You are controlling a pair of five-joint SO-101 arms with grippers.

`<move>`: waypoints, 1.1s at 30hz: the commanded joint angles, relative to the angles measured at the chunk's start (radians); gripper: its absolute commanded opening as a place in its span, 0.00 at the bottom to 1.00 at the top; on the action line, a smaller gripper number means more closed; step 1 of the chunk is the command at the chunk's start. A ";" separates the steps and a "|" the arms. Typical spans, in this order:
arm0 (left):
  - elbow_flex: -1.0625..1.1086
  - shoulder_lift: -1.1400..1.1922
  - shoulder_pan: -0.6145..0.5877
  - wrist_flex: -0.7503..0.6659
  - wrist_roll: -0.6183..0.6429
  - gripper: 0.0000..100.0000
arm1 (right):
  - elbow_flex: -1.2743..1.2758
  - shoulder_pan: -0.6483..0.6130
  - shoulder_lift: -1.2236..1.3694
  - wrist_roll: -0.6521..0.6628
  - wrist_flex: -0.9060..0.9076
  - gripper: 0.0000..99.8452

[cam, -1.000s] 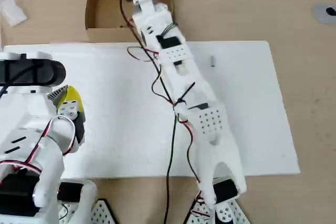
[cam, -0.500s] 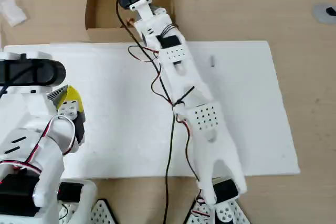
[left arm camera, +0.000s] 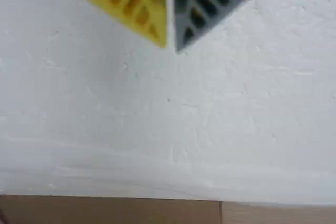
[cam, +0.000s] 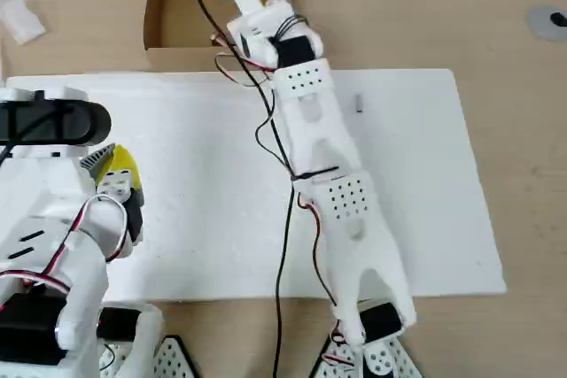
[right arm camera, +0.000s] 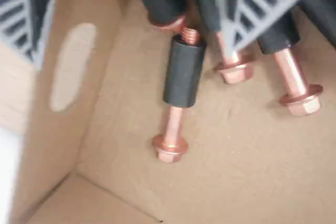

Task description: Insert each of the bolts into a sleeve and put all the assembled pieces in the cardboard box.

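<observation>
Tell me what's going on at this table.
The right hand hangs open over the cardboard box, just above several sleeved bolts lying on the box floor. The left hand is shut on nothing, low over the white board. Assembled pieces are already in the box.

The wooden table (cam: 523,130) carries a white foam sheet (cam: 195,210) across its middle. The cardboard box (cam: 159,33) stands at the sheet's far edge. A small dark piece (cam: 359,104) lies on the sheet. A white object (cam: 19,20) and a grey disc (cam: 547,22) lie at opposite far corners.
</observation>
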 commanded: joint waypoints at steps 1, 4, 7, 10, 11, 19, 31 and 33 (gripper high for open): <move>-0.002 0.002 -0.003 0.021 -0.021 0.00 | -0.268 -0.008 -0.019 0.002 0.247 0.23; 0.020 0.002 -0.005 0.051 -0.083 0.00 | -0.255 -0.012 -0.104 -0.011 0.393 0.09; 0.051 0.001 -0.012 0.061 -0.101 0.00 | -0.248 -0.012 -0.237 -0.103 0.545 0.03; 0.060 -0.025 -0.012 0.061 -0.097 0.00 | -0.251 -0.012 -0.341 -0.161 0.690 0.01; 0.063 -0.047 -0.012 0.061 -0.097 0.00 | -0.251 -0.012 -0.384 -0.169 0.753 0.01; 0.264 -0.269 -0.012 0.037 -0.101 0.00 | -0.048 0.059 -0.696 -0.230 0.784 0.01; 0.565 -0.565 -0.012 -0.051 -0.101 0.00 | 1.276 0.070 -1.481 -0.387 0.753 0.01; 0.578 -0.564 -0.012 -0.054 -0.101 0.00 | 1.484 0.102 -1.595 -0.387 0.686 0.01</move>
